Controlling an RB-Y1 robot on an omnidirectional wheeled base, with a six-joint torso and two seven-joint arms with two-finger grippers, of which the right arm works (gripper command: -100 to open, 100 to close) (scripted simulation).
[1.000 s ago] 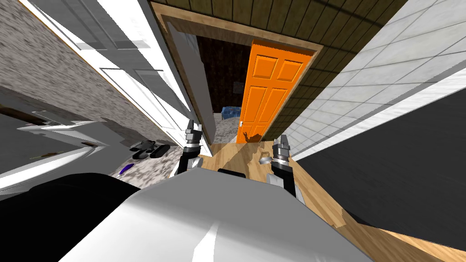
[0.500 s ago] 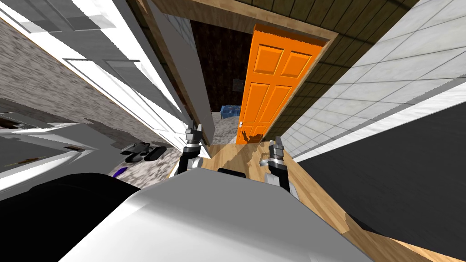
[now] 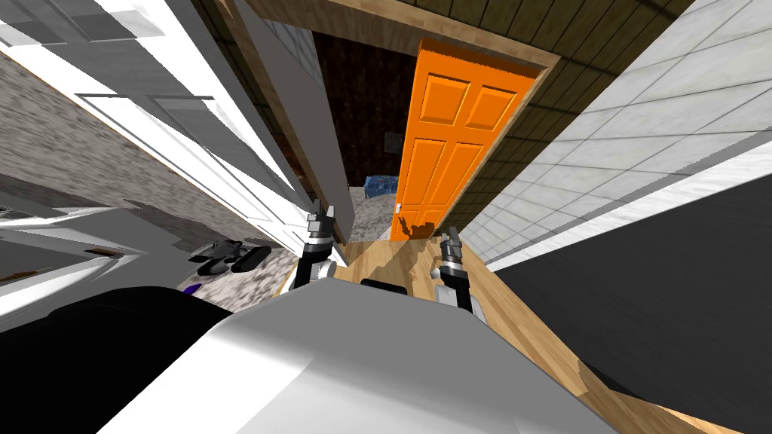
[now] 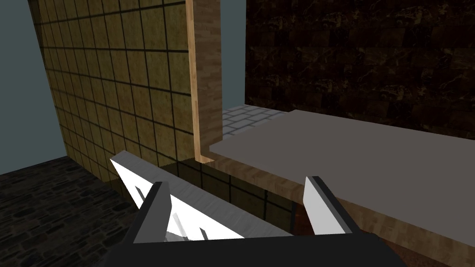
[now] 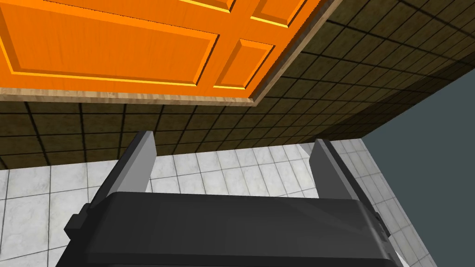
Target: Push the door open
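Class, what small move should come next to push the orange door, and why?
Probably ease the right gripper forward and inward onto the orange door: it stands ajar, and the open fingers are short of it, aimed at the tiled wall beside it.

Orange door [image 3: 445, 143] smooth and panelled, its frame [image 3: 317, 162] grainy wood

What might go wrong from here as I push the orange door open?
1. The right gripper is open and not yet touching the door. Its thin fingers might catch in a recessed panel or slide off it.
2. The left gripper sits close to the frame, so driving forward could clip it.
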